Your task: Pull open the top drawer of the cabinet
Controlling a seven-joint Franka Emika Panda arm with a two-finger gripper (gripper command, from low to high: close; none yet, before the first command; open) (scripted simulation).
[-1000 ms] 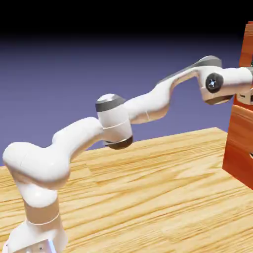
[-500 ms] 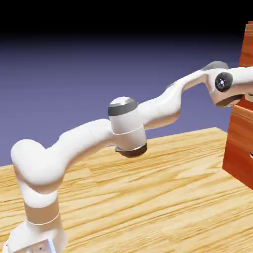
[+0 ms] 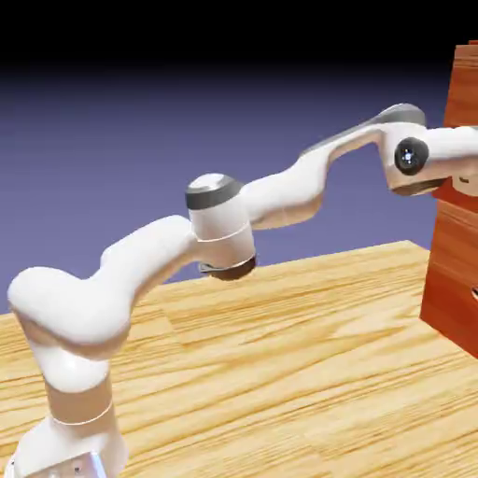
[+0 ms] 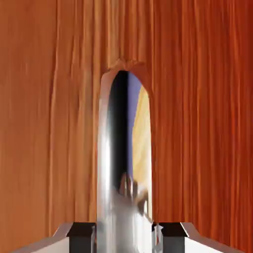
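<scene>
One white arm, one cabinet, one bench. The arm rises from the lower left of the exterior view, bends twice, and reaches right to the cabinet, which stands on the bench at the picture's right edge and is cut off there, so only a narrow strip of its reddish-brown front shows. On that strip I count at least two drawer fronts, split by a dark seam just under the wrist; the top drawer is the upper panel, level with the hand and right up against it. The gripper itself runs off the right edge in this view, and its tips cannot be seen there. In the hand view the gripper shows as two grey fingers, one on each side of a shiny metal handle, at the bottom edge. They sit close to the handle, not yet clamped on it, with a little gap on each side. The handle runs up the middle of the picture, mirroring blue and pale yellow, and its lower end is blurred. Wood grain of the drawer front fills everything else. How far the drawer stands out from the cabinet cannot be told.
</scene>
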